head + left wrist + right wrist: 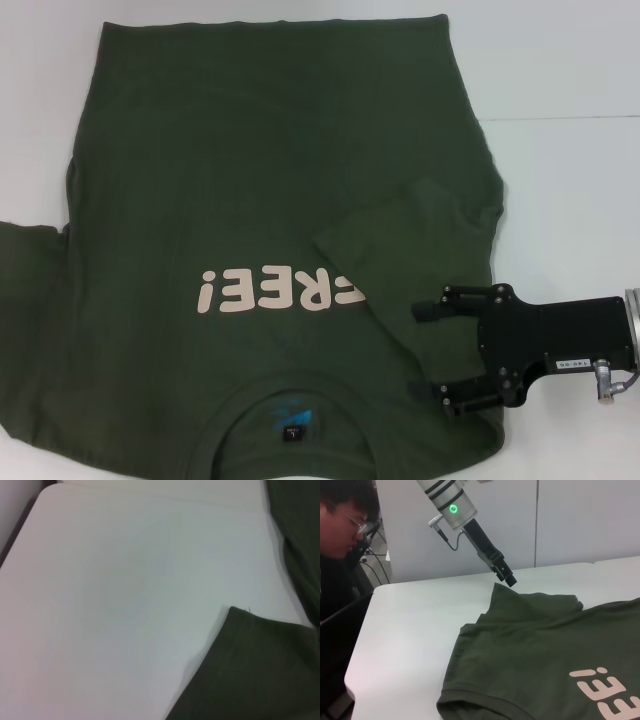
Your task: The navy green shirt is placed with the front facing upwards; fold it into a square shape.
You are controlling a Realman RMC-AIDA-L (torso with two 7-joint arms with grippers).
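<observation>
The navy green shirt (250, 180) lies face up on the white table (570, 150), collar nearest me, with the pale "FREE!" lettering (280, 290) and the neck label (292, 432) showing. Its right sleeve (410, 230) is folded inward over the chest. My right gripper (435, 355) is open, low over the shirt's right shoulder, holding nothing. My left gripper (509, 578) shows only in the right wrist view, hovering just above the far corner of the left sleeve (535, 602). The left wrist view shows that sleeve's edge (260, 670) on the table.
A person with glasses (342, 525) sits at the table's end beyond my left arm. Bare white table (125, 605) lies left of the shirt and to its right (570, 220). A seam between table tops (560, 117) runs at the far right.
</observation>
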